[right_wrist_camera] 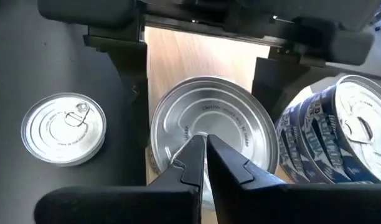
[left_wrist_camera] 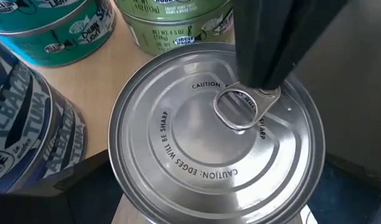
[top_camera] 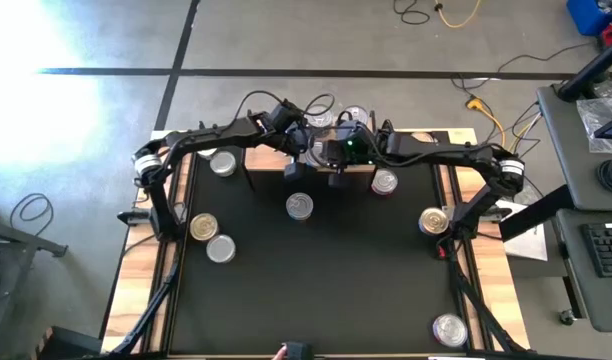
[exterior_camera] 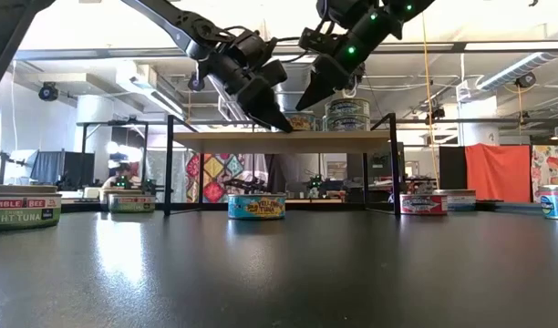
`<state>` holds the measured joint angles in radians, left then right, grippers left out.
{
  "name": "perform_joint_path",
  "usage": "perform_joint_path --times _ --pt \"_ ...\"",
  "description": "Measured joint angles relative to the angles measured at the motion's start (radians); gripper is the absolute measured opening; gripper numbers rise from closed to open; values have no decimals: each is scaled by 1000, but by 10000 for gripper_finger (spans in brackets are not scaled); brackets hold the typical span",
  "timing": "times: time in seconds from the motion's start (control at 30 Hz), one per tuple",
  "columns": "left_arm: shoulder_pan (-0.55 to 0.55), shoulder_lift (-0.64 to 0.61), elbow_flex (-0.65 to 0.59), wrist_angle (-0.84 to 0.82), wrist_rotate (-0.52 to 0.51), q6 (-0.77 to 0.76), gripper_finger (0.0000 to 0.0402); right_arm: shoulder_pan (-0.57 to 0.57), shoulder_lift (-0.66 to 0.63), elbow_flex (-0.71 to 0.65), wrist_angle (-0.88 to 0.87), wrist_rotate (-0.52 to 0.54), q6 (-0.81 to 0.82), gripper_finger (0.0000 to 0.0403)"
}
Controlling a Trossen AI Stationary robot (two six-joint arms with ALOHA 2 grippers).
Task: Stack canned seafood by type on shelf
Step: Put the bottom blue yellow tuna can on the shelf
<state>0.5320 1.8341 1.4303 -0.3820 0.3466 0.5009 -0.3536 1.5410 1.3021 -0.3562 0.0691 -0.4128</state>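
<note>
The shelf (exterior_camera: 279, 141), a light-wood board on black legs, stands at the table's far middle. Near its edge a silver-lidded can (left_wrist_camera: 215, 137) rests by its bottom on the board, also in the right wrist view (right_wrist_camera: 209, 121). My left gripper (exterior_camera: 277, 117) is open, with a finger on either side of this can; whether they touch it I cannot tell. My right gripper (right_wrist_camera: 205, 149) is shut and points down at the lid. A stack of blue cans (right_wrist_camera: 340, 124), a stack of green cans (left_wrist_camera: 178, 25) and a stack of teal cans (left_wrist_camera: 47, 31) also stand on the shelf. My right gripper meets the silver can's lid at its pull tab (left_wrist_camera: 240, 106) with the ends of its shut fingers (left_wrist_camera: 265, 56). They slant down onto the lid from above. The can stands upright on the shelf board.
Several more cans lie about the black table: one below the shelf (exterior_camera: 256, 206), one red-labelled (exterior_camera: 423, 203), one beside the shelf's leg (right_wrist_camera: 65, 127), others at left (top_camera: 203, 226) and right (top_camera: 434, 221). Both arms crowd the shelf's top (top_camera: 321, 145).
</note>
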Motion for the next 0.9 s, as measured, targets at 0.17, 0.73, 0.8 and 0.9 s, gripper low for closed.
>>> perform_joint_path --times 0.17,0.73,0.8,0.9 --pt "0 -2 0 -1 -2 23 399 -5 32 -16 58 1 -2 13" --pt "-6 -25 29 -124 -105 69 399 -26 99 21 51 13 67 13" --pt "-6 -27 49 -168 -130 78 399 -26 99 20 50 20 73 13" --pt "-7 -27 82 -224 -169 86 400 -27 100 19 58 45 73 13"
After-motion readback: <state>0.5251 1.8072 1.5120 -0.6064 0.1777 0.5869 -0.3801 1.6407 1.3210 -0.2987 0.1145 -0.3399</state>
